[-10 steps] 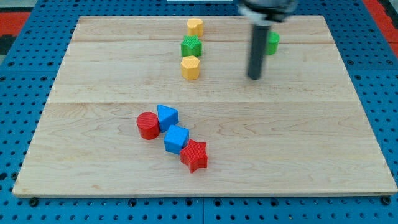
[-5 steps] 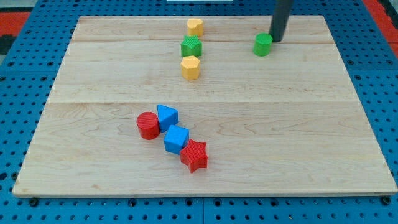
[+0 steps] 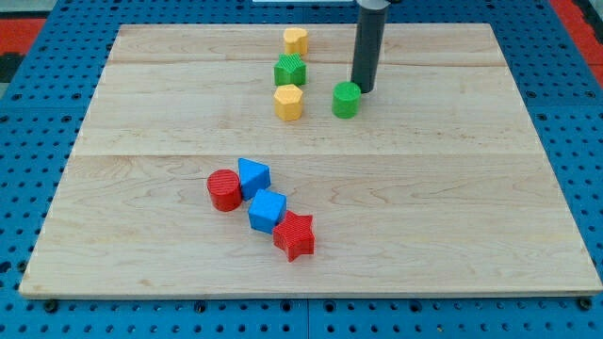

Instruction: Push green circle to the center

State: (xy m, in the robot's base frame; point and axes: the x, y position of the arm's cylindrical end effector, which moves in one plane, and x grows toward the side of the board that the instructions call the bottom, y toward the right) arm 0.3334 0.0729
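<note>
So the green circle (image 3: pixel 346 99) is sitting on the wooden worktop (image 3: pixel 452 207), up in the upper middle part, just right of the yellow hexagon (image 3: pixel 288 102). My tip (image 3: pixel 362 89) is touching or just about touching its upper-right edge; I can't tell for sure whether there's a sliver of gap. No jaws on this end effector, it's just a plain rod, so nothing is opening or clamping on anything.

Handling-wise, I'm guessing it's a light, rigid little plastic puck that's sliding easily on smooth wood. Being round, it's probably going to roll off the tip if the push is off-centre. So there's no taking hold, only pressing on the far side, opposite the centre of the board, which is down and slightly left from here. The contact spot is looking about right. The green star (image 3: pixel 290 70) and yellow heart (image 3: pixel 296 40) are sitting left of it, out of the way.
</note>
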